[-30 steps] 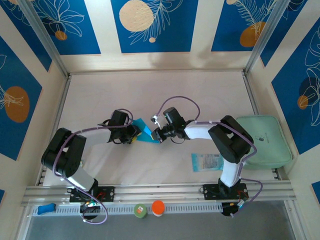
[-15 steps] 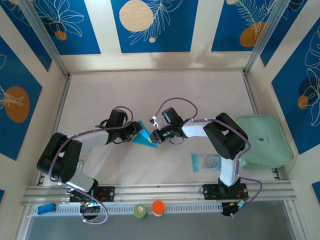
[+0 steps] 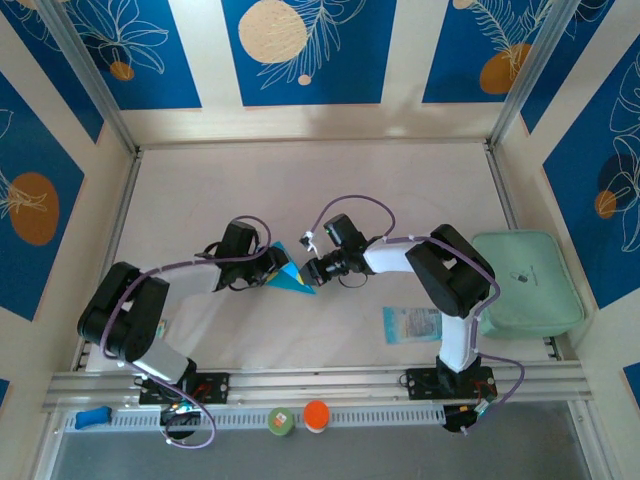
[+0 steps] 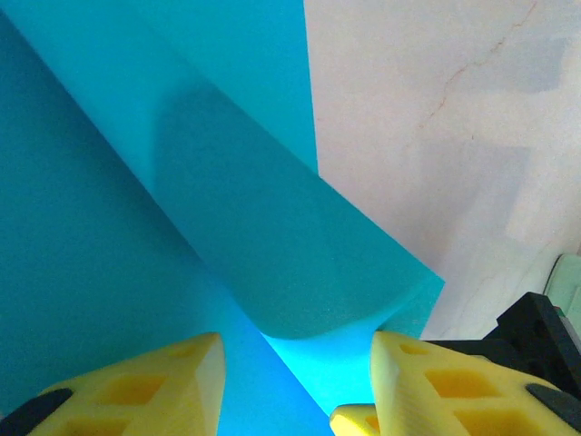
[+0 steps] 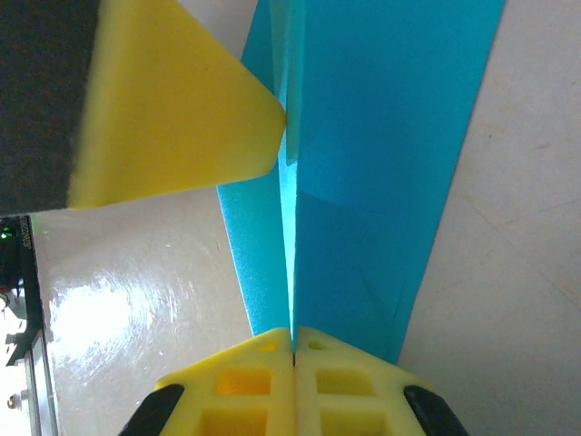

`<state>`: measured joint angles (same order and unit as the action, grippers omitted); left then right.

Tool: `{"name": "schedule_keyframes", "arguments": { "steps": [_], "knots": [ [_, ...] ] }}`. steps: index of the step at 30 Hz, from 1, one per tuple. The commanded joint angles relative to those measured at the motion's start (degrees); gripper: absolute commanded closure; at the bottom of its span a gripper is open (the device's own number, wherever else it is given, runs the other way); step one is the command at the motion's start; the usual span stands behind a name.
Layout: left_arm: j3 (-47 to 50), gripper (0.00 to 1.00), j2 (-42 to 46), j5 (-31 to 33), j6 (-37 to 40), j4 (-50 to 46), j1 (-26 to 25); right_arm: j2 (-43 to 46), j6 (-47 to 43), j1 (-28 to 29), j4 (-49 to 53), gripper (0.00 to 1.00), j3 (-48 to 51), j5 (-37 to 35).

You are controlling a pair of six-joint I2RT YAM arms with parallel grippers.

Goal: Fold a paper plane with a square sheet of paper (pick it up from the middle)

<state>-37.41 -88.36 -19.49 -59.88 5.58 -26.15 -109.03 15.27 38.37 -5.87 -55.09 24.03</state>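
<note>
Left gripper (image 3: 272,268) part open, covering paper's (image 3: 295,283) left edge.

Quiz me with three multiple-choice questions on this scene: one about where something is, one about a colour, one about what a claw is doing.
1. Where is the turquoise paper?
A. between the left gripper and the right gripper
B. against the far wall
C. under an arm's base

2. What colour are the gripper fingers?
A. red
B. white
C. yellow

3. What is the right gripper doing?
A. hanging wide open
B. clamped shut on the paper
C. shut on nothing

Answers:
1 A: the top view shows the paper between the two arm tips.
2 C: both wrist views show yellow fingers.
3 B: in the right wrist view its fingers meet with the paper's fold pinched between them.
</note>
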Motion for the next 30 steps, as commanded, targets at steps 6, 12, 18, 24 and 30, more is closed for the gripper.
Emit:
{"name": "schedule_keyframes", "arguments": {
  "steps": [6,12,18,24,30],
  "knots": [
    [0.14,0.54,-2.86,0.89,-0.57,-0.74,-0.65,-0.15,-1.36,0.26,2.18,0.96,-0.91,-0.23],
    [-0.84,0.54,-3.74,1.96,-1.27,-4.01,-0.65,1.91,-3.60,0.74,2.41,0.85,0.11,-2.56],
    [-1.11,0.55,-3.99,2.52,-1.65,-5.29,-0.59,3.25,-5.68,1.66,2.68,0.78,0.86,-3.70],
    [-1.45,0.55,-4.20,2.95,-2.20,-6.76,-0.65,3.72,-8.14,3.71,2.52,0.79,1.53,-6.10],
    [-1.44,0.56,-4.23,3.31,-2.79,-7.42,-0.63,3.15,-9.33,5.20,3.16,0.81,1.07,-9.64]
  ]
}}
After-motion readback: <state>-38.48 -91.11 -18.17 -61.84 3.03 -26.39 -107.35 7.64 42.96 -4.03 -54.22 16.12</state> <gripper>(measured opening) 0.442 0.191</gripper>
